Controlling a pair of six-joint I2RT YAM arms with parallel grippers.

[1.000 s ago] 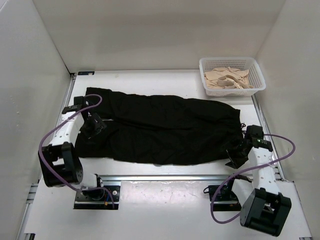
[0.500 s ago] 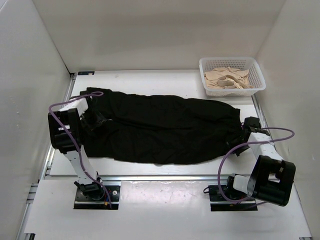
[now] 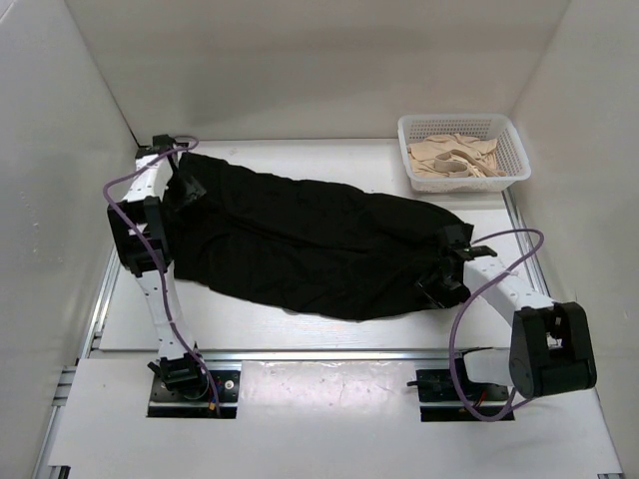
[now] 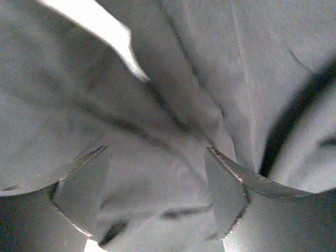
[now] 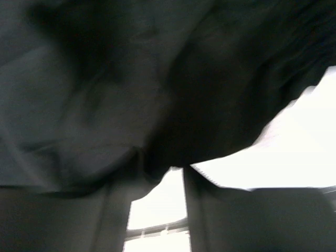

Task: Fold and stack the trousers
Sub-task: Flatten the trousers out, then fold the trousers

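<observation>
The black trousers (image 3: 319, 249) lie lengthwise across the table, wrinkled, with their left end pulled toward the back-left corner. My left gripper (image 3: 186, 186) is at that left end. In the left wrist view it (image 4: 156, 181) has bunched fabric (image 4: 157, 105) filling the space between its fingers. My right gripper (image 3: 443, 271) is at the trousers' right end near the front edge. In the right wrist view it (image 5: 157, 176) is letting go of the dark fabric's (image 5: 105, 79) edge at its fingertips, with white table showing below.
A white mesh basket (image 3: 511, 140) holding beige cloth (image 3: 454, 160) stands at the back right. White walls close in the left, back and right. A metal rail (image 3: 319, 354) runs along the table's near edge.
The left gripper moved toward the back-left corner, dragging the trousers' left end with it. The right gripper moved left and inward, and the right end shifted left with it.
</observation>
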